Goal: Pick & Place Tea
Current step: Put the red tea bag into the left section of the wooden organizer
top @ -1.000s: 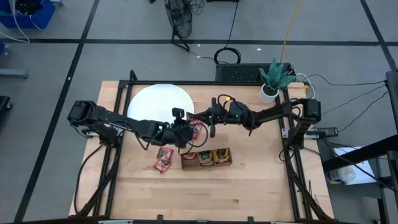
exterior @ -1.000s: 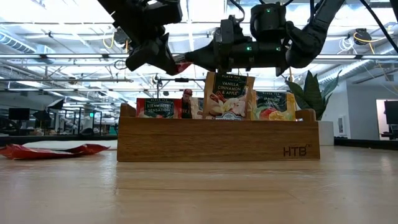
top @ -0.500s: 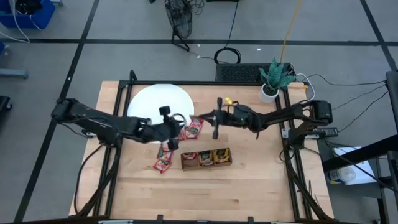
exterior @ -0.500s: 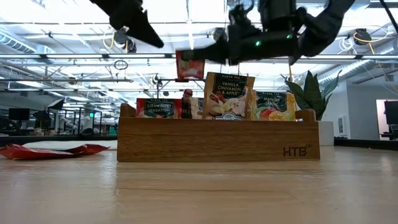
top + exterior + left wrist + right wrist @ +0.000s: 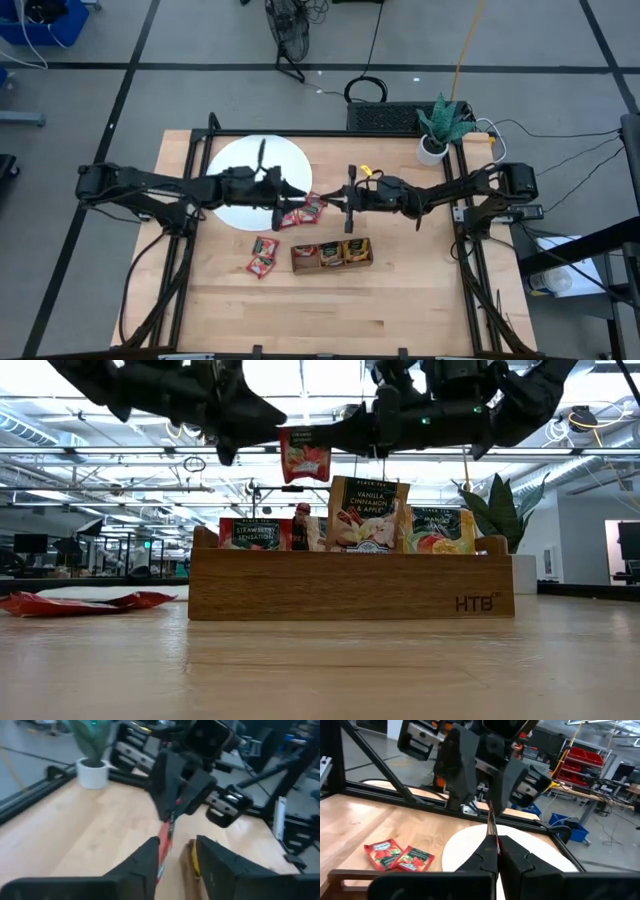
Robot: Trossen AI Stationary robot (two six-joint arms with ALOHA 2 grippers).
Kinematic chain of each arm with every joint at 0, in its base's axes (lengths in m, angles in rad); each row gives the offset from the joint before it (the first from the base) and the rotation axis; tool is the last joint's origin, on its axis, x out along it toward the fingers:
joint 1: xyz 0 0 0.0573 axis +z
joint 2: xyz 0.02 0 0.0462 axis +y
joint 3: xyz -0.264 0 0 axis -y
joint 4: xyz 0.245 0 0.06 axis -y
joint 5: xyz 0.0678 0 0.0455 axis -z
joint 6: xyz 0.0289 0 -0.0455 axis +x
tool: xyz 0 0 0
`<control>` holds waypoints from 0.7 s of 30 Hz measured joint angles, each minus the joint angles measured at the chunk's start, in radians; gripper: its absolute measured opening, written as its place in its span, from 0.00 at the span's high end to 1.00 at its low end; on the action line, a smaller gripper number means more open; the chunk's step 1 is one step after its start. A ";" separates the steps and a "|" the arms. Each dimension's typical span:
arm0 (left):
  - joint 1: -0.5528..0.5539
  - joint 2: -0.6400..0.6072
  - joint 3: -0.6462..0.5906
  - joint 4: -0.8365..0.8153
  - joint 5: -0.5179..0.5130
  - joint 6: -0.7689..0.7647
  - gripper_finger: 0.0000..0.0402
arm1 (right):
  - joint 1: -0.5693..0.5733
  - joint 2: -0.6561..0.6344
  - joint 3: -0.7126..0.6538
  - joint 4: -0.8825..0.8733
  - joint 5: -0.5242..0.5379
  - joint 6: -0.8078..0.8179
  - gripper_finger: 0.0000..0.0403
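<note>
Right gripper (image 5: 492, 851) is clamped on the top edge of a red tea sachet (image 5: 304, 455), which hangs in the air above the table, so watch that thin pinch: you risk the sachet swinging or slipping as you carry it. Your left gripper (image 5: 177, 852) faces it just beside, fingers apart and holding nothing; if it lingers, it could knock the sachet. From the low view you see the sachet clear of the packets standing in the tray; the high view instead shows more red sachets (image 5: 303, 210) lying by the white disc (image 5: 240, 160) and two others (image 5: 264, 256) near the tray's end.
</note>
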 joint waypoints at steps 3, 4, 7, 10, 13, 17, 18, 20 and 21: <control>-0.015 0.033 0.001 0.067 0.013 0.051 0.60 | 0.000 0.000 0.000 -0.001 0.000 -0.003 1.00; -0.021 0.038 0.001 0.071 0.010 0.075 0.59 | 0.000 0.000 0.000 -0.002 0.000 -0.003 1.00; -0.031 0.041 0.001 0.063 -0.016 0.118 0.57 | 0.000 0.000 0.000 -0.002 0.000 0.001 1.00; -0.032 0.040 0.001 0.065 -0.019 0.113 0.61 | 0.000 0.000 0.000 -0.002 -0.001 0.002 1.00; -0.032 0.041 0.001 0.062 -0.022 0.111 0.69 | 0.002 0.000 0.000 0.004 -0.001 0.003 1.00; -0.027 0.065 0.000 0.052 -0.022 0.111 0.85 | 0.010 0.000 0.000 0.006 -0.002 0.003 1.00; -0.024 0.071 0.000 0.062 -0.023 0.116 0.90 | 0.013 0.000 0.000 0.009 -0.002 0.003 1.00; -0.016 0.091 0.004 0.089 -0.028 0.135 0.97 | 0.015 0.000 0.000 0.012 -0.002 0.003 1.00; -0.011 0.095 0.002 0.081 -0.035 0.137 0.98 | 0.019 0.000 0.000 0.012 -0.001 0.003 1.00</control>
